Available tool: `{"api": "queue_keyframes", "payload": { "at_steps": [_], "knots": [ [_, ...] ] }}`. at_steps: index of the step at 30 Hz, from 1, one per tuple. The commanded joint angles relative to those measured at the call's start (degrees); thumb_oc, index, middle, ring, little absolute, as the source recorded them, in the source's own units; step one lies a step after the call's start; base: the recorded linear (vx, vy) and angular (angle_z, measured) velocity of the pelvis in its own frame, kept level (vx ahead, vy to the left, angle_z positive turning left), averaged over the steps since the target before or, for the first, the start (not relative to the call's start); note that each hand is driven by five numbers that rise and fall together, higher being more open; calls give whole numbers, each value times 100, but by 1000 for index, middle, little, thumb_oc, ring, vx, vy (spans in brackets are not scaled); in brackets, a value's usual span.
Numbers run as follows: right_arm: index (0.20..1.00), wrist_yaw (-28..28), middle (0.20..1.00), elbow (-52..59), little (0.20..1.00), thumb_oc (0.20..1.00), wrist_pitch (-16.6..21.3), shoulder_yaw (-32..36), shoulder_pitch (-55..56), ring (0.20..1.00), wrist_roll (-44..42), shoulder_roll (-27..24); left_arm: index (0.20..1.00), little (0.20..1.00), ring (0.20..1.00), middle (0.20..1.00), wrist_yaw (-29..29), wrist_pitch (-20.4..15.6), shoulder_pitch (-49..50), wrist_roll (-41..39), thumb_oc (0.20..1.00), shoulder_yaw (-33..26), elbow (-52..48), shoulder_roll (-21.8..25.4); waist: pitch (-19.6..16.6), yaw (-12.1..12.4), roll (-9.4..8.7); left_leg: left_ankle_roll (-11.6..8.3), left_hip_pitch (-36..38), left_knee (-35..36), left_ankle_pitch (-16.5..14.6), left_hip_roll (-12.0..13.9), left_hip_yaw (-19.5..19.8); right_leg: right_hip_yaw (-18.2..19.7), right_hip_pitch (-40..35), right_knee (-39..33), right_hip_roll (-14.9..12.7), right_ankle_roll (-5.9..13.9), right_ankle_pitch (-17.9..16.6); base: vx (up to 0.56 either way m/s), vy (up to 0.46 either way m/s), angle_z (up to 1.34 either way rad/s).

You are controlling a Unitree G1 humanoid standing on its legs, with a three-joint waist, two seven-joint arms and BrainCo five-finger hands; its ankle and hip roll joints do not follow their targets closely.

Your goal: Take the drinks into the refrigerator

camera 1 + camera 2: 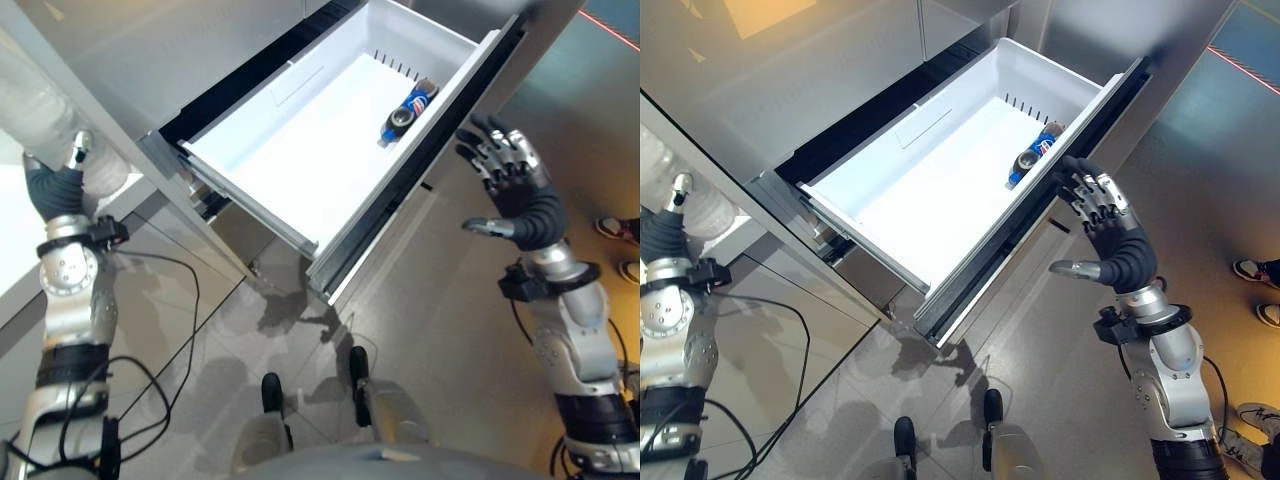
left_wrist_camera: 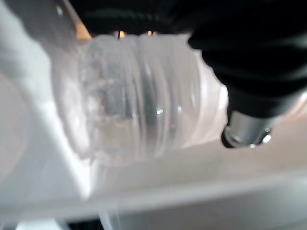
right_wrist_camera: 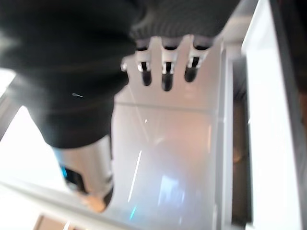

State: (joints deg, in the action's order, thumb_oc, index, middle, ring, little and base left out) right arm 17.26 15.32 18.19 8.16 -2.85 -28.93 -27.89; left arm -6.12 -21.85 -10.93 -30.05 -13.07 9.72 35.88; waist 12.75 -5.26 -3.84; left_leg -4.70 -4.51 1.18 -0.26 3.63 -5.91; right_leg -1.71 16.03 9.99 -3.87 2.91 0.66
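The refrigerator's white drawer [image 1: 300, 150] stands pulled out. A blue-labelled drink bottle [image 1: 408, 110] lies on its side near the drawer's front right corner. My right hand [image 1: 512, 185] hovers open just outside the drawer's front panel, fingers spread and holding nothing; its straight fingers [image 3: 165, 72] point over the drawer's inside. At the far left my left hand [image 1: 58, 188] is curled round a clear ribbed plastic bottle [image 1: 40, 110]. That bottle [image 2: 129, 96] lies close against the palm, beside a white surface.
The steel refrigerator front [image 1: 150, 50] rises behind the drawer, whose dark front panel [image 1: 420, 190] juts toward me. A white counter [image 1: 15, 270] runs along the left edge. A person's shoes [image 1: 618, 230] stand on the grey floor at the right.
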Motion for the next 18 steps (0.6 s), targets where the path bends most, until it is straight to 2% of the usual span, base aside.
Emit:
{"api": "queue_keyframes", "payload": {
  "at_steps": [1, 9, 18],
  "knots": [
    [1000, -184, 1000, 180, 1000, 1000, 285, 333, -223, 1000, 157, -287, 200, 200, 200, 200, 1115, -358, -266, -127, 200, 515, -1002, -326, 14, -436, 332, 282, 256, -1035, -1157, -87, 237, -101, -408, 592, 217, 30, 936, 0, 0, 0],
    [1000, -343, 1000, -243, 1000, 1000, 283, 503, -132, 1000, 234, -491, 200, 200, 200, 200, 1752, -243, 1002, -462, 200, 219, -1852, -584, -79, -188, 248, 318, 315, -888, -1083, -177, 397, -242, -726, 228, 125, 39, 775, -21, 10, -1],
    [1000, -229, 1000, -272, 1000, 1000, 213, 413, -14, 1000, 216, -365, 200, 200, 200, 200, 1939, -204, 1313, -345, 200, 133, -2189, -489, -90, -72, 210, 391, 336, -742, -994, -278, 499, -313, -851, 7, 68, 72, 615, -46, 29, 4]
  ]
}}
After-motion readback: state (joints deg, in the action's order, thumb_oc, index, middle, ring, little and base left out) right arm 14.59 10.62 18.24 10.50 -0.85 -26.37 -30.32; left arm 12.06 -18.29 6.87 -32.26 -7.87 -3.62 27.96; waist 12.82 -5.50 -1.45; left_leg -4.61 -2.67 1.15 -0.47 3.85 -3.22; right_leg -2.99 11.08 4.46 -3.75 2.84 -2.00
